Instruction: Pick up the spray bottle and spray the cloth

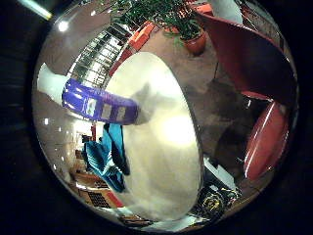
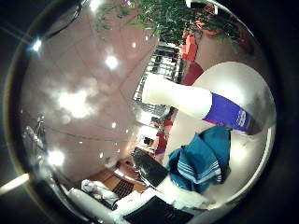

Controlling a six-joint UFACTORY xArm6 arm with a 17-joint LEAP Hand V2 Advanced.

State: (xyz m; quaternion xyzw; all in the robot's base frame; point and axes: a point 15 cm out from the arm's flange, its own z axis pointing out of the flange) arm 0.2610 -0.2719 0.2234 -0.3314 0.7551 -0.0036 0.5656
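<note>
The spray bottle has a white top and a purple label. It stands on the round pale table near its edge. In the right thumb side palm view the bottle shows beside the teal striped cloth, which lies crumpled at the table's edge.
Two red chairs stand by the table's far side. A potted plant stands on the floor beyond them. Shelving stands behind the bottle.
</note>
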